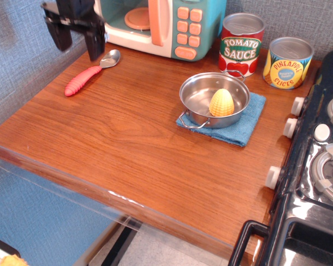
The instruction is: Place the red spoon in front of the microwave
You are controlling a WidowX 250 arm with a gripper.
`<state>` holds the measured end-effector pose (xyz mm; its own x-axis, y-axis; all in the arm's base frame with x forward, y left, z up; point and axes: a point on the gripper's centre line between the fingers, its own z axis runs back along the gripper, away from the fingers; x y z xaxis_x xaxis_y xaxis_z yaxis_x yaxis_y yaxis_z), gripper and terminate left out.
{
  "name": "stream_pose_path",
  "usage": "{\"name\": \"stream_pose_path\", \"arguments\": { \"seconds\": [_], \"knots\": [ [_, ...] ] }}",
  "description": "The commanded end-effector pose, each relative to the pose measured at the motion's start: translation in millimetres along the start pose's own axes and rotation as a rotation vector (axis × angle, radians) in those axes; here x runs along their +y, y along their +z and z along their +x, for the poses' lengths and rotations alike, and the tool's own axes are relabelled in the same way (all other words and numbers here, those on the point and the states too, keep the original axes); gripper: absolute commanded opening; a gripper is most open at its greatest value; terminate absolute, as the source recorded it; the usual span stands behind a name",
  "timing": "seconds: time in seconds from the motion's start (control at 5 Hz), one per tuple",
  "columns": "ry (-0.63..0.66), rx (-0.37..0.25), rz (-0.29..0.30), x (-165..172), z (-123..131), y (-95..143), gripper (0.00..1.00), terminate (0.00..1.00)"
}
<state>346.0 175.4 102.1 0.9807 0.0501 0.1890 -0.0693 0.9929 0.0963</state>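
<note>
- Observation.image shows the red spoon (90,73) lying flat on the wooden table (133,144), its silver bowl pointing toward the microwave (160,25) and its ribbed handle angled away toward the table's left edge.
- The gripper (73,39) hangs above the spoon's bowl end with its two dark fingers spread wide and nothing between them — released, clear of the spoon and not touching it.
- The spoon sits just in front of the microwave's lower left corner, near the open oven cavity where the pink turntable shows; it does not touch the microwave body as far as this view tells.
- Judged against the task, the placing step looks done: the spoon rests on the table before the microwave and the pincer has no hold on it.
- What remains, by my reading, is the retreat — lifting the arm straight up and away so neither finger clips the spoon's bowl or the microwave's front edge.
- The metal pot (214,98) with the yellow corn (221,103) on the blue cloth (241,124), and the two cans (241,44) at the back, stand well apart from the spoon and should play no part in that move.
</note>
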Motion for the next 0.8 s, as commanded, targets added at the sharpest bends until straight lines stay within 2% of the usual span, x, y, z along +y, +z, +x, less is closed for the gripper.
{"name": "stream_pose_path", "arguments": {
  "seconds": [0.0,0.2,0.4,0.6],
  "knots": [
    [-0.06,0.011,-0.04,-45,-30,24,1.0,0.0],
    [-0.086,0.023,-0.048,-55,-38,20,1.0,0.0],
    [-0.067,0.028,-0.084,-54,-43,19,1.0,0.0],
    [-0.067,0.028,-0.084,-54,-43,19,1.0,1.0]
  ]
}}
